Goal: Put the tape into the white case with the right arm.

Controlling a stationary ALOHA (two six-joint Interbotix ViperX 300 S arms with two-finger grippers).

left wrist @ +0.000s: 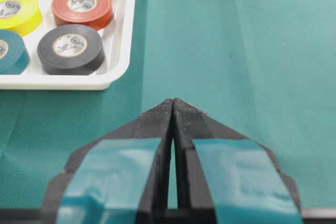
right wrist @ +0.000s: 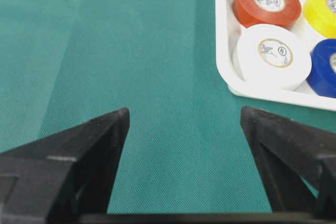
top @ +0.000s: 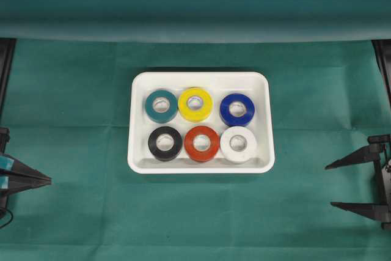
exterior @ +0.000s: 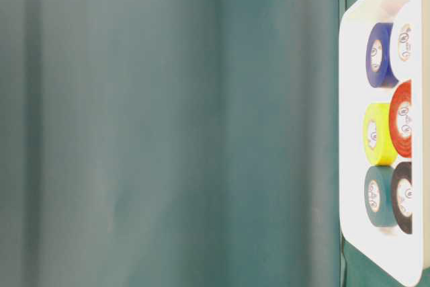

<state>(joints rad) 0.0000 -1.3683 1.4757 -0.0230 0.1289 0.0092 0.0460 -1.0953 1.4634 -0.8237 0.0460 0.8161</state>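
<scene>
Six tape rolls [top: 200, 124] fill the white case [top: 140, 151] — none remains on the cloth. Right gripper [top: 339, 185] waits well apart, fingers spread, empty — task apparently complete.

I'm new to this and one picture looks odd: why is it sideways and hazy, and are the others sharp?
The table-level view is turned on its side, most of it a soft, blurred green cloth, with the white tray glaring bright. The overhead view is sharp and evenly lit. Both wrist views blur slightly at the nearest finger parts.
</scene>
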